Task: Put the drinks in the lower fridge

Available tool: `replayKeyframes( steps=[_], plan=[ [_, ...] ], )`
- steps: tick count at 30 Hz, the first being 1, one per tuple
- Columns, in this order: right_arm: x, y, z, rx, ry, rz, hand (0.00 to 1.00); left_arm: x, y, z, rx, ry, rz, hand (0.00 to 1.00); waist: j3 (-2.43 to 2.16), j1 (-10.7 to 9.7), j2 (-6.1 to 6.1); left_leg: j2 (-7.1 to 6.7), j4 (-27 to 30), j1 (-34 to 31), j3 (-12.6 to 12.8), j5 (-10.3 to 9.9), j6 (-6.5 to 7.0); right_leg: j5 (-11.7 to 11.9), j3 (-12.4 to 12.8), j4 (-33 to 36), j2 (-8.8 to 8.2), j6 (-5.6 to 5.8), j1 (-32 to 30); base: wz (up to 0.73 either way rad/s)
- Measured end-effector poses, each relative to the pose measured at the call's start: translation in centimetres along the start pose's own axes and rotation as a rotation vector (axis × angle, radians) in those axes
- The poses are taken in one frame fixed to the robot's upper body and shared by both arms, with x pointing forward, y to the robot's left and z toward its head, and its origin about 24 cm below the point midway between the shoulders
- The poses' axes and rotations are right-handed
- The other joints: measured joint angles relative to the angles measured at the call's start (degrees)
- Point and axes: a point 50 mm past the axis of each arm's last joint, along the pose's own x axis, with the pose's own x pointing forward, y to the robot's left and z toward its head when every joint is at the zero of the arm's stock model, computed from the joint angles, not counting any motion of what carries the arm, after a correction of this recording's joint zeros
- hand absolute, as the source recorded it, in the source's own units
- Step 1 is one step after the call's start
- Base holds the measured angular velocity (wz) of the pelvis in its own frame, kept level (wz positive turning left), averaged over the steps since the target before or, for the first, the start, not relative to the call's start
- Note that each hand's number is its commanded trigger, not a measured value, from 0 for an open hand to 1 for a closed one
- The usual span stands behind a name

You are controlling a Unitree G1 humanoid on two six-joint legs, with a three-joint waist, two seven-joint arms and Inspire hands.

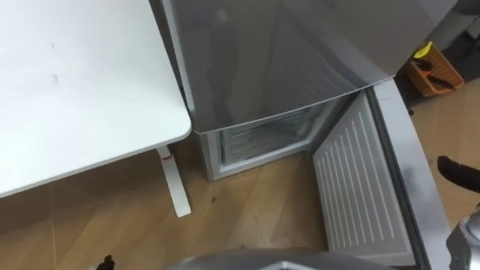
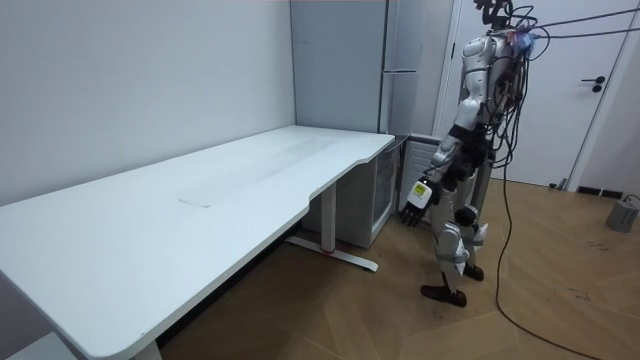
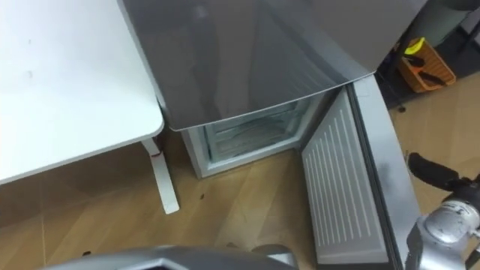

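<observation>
While the lower fridge (image 1: pixel 262 139) stood open dead ahead, its door (image 1: pixel 360 187) swung right, the left hand (image 2: pixel 413 205) hung empty with slack fingers, the right hand (image 3: pixel 431 171) lay nearer the door, its state unreadable, and where the drinks lay could not be told.

No text is legible (fridge (image 1: pixel 285 67) and table (image 1: pixel 75 90) look plain).

The robot stands upright. Its right hand (image 3: pixel 433 172) is held forward at the lower right of the eye views, a dark finger stretched out straight.
</observation>
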Motion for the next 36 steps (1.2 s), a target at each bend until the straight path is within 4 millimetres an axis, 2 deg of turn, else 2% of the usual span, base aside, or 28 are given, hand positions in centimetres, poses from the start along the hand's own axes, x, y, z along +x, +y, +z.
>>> replayKeyframes(
  steps=[4,5,8,10,11,14,16,17,20,22,25,27,31,36],
  plan=[
    [0.1,0.5,-0.6,0.098,0.069,0.033,0.00,0.0,0.8,0.2,0.010,-0.009,0.021,0.00,0.00,0.3,0.78,0.34,-0.4,0.2,1.9,0.0,-0.01,0.1,1.3,1.9,0.21,-0.14,-1.7,-0.24],
    [0.3,0.6,-1.1,0.119,0.103,0.033,0.00,0.1,1.0,0.5,0.010,-0.015,0.027,0.00,0.02,0.0,0.85,0.33,-0.5,0.4,2.1,0.0,0.00,0.1,1.4,2.0,0.20,-0.14,-1.7,-0.13],
    [0.3,0.8,-2.6,0.174,0.205,0.041,0.00,0.0,1.1,0.6,-0.010,-0.017,0.034,0.00,0.19,0.6,1.12,0.29,-1.2,1.7,2.9,-0.3,-0.01,0.1,2.0,2.7,0.26,-0.13,-1.8,-0.20],
    [0.2,0.9,-3.3,0.217,0.259,0.051,0.00,0.0,1.1,0.5,-0.016,-0.006,0.029,0.00,0.10,0.7,1.69,0.35,-1.3,2.2,3.4,-0.6,0.01,0.1,1.0,3.4,0.25,-0.10,-2.0,-0.28],
    [0.1,1.0,-3.5,0.257,0.280,0.059,0.00,0.0,1.1,0.4,-0.019,0.002,0.028,0.00,0.10,1.6,1.95,0.47,-1.3,2.2,4.5,-0.7,0.05,0.1,0.9,4.1,0.23,-0.07,-2.8,-0.38],
    [0.2,1.6,-3.8,0.365,0.325,0.080,0.00,0.0,1.2,0.2,-0.028,0.017,0.033,0.00,0.09,2.0,1.42,0.54,-1.2,2.5,6.1,-0.9,0.13,0.1,0.4,5.5,0.12,-0.07,-3.9,-0.34],
    [-0.1,2.1,-4.1,0.425,0.363,0.104,0.00,0.1,1.2,0.2,-0.026,0.016,0.032,0.00,0.22,3.3,1.13,0.72,-1.2,2.8,7.4,-1.1,0.08,0.1,-0.8,6.1,0.03,-0.07,-4.5,-0.35],
    [-0.3,2.6,-4.5,0.466,0.395,0.125,0.00,0.0,1.2,0.0,-0.026,0.025,0.036,0.00,0.07,3.3,0.88,0.85,-1.3,2.8,7.7,-1.2,0.08,0.1,-2.0,6.0,-0.17,-0.07,-4.2,-0.20],
    [-1.2,3.4,-5.8,0.596,0.483,0.151,0.00,0.0,1.1,-0.5,-0.019,0.050,0.039,0.00,0.03,3.4,-0.20,1.37,-0.8,3.0,7.9,-1.5,-0.02,0.2,-2.8,5.7,-0.14,-0.12,-3.6,-0.03],
    [-1.6,4.0,-6.2,0.687,0.516,0.179,0.00,0.0,0.9,-0.7,-0.018,0.060,0.035,0.00,-0.02,3.4,-0.28,1.49,-0.8,3.0,7.9,-1.5,-0.06,0.4,-3.8,5.5,-0.09,-0.30,-3.5,0.00],
    [-2.3,4.6,-7.2,0.763,0.569,0.224,0.00,-0.1,0.7,-1.3,-0.015,0.086,0.028,0.00,-0.30,3.6,0.23,1.76,-0.3,3.0,7.7,-1.4,-0.13,1.0,-5.0,4.1,0.05,-0.37,-3.0,0.03],
    [-3.1,5.3,-8.2,0.798,0.616,0.255,0.00,-0.1,0.3,-1.6,-0.017,0.104,0.017,0.00,-0.29,3.8,1.04,1.80,-0.1,3.4,7.6,-1.4,-0.14,1.2,-5.1,3.3,0.16,-0.29,-2.1,0.02],
    [-4.4,6.7,-8.7,0.863,0.658,0.333,0.00,-0.2,-1.0,-1.5,-0.022,0.110,-0.011,0.00,-0.16,5.2,2.15,1.49,-0.7,3.8,7.5,-1.4,-0.15,1.4,-5.4,2.7,-0.01,-0.03,-1.6,0.00],
    [-4.8,6.8,-9.3,0.954,0.682,0.337,0.00,-0.2,-1.4,-1.5,-0.005,0.111,-0.013,0.00,-0.20,5.7,2.08,1.37,-1.0,3.5,7.1,-1.3,0.01,1.4,-5.9,2.9,-0.23,0.04,-1.5,0.01]
  ],
)
